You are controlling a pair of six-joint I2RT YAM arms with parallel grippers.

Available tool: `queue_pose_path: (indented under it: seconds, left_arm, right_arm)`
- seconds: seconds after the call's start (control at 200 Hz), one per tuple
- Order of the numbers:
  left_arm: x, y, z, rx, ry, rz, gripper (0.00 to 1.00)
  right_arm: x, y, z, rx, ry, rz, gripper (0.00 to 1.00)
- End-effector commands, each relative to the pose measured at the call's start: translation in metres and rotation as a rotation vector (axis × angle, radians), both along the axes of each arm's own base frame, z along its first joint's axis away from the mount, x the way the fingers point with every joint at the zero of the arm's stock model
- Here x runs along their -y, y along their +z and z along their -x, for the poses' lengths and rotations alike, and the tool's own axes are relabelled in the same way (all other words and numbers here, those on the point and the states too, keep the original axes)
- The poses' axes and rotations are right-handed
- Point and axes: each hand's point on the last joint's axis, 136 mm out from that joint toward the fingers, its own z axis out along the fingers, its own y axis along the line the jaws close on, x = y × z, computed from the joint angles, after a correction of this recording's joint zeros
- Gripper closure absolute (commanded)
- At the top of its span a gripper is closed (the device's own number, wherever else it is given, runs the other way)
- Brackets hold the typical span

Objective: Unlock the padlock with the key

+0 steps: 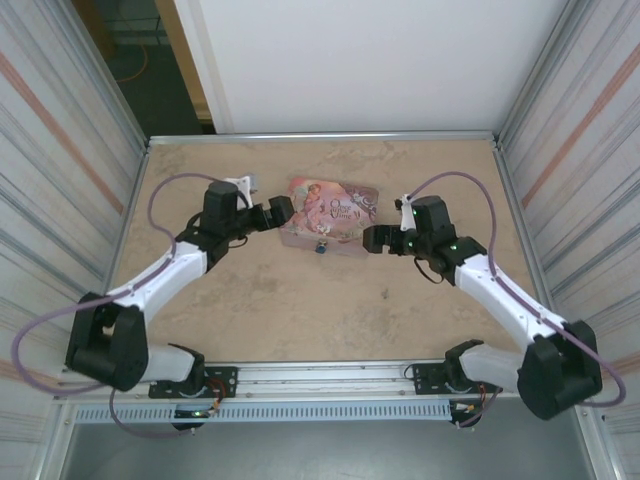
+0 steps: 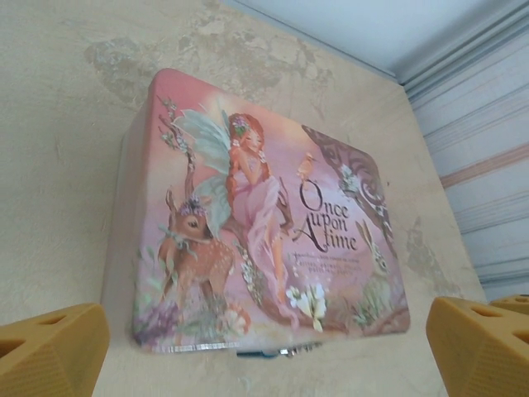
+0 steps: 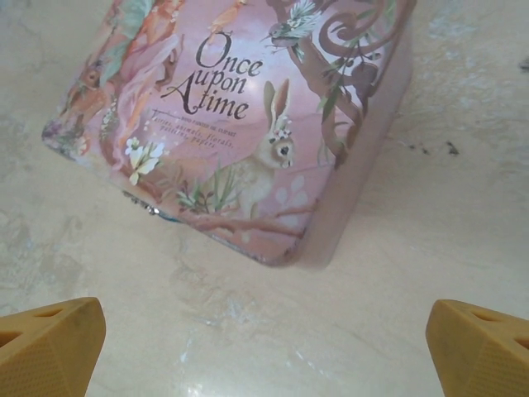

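A tiny blue padlock [image 1: 322,247] hangs at the near front edge of a pink illustrated tin box [image 1: 330,212]. In the left wrist view a blue and metal sliver of the padlock [image 2: 263,353] peeks from under the box's [image 2: 264,207] lid edge. The right wrist view also catches the padlock [image 3: 165,216] at the box's [image 3: 248,107] edge. My left gripper [image 1: 278,213] stands open just left of the box, with nothing between its yellow fingers [image 2: 50,347]. Off the box's right front corner, my right gripper [image 1: 374,238] is open and empty, its fingers [image 3: 479,347] spread wide. The key is out of view.
The beige tabletop [image 1: 300,310] is ringed by a metal rim, with corrugated walls [image 1: 60,150] left and right and a white panel behind. Both arm bases sit on the rail [image 1: 320,378] at the near edge.
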Motion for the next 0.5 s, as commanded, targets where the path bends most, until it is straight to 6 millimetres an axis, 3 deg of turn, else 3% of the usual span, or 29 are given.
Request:
queue_pose_path:
  seconds: [0.0,0.18,0.306,0.496]
  left_arm:
    - [-0.009,0.005,0.029,0.016,-0.025,-0.018,0.01]
    - [-0.019,0.001,0.07,0.002,-0.018,0.018,0.01]
    - [-0.016,-0.011,0.094,-0.019,-0.023,0.04,0.01]
    - [-0.007,-0.035,0.114,-0.059,-0.02,0.065,0.02]
  right_arm:
    - [0.019,-0.021,0.034,-0.099,-0.018,0.064,0.06]
    - [0.025,-0.034,0.066,-0.196,-0.027,0.039,0.14]
    - [0.027,-0.056,0.083,-0.298,-0.046,0.026,0.23]
    - [0.029,-0.092,0.099,-0.4,-0.095,-0.003,0.33]
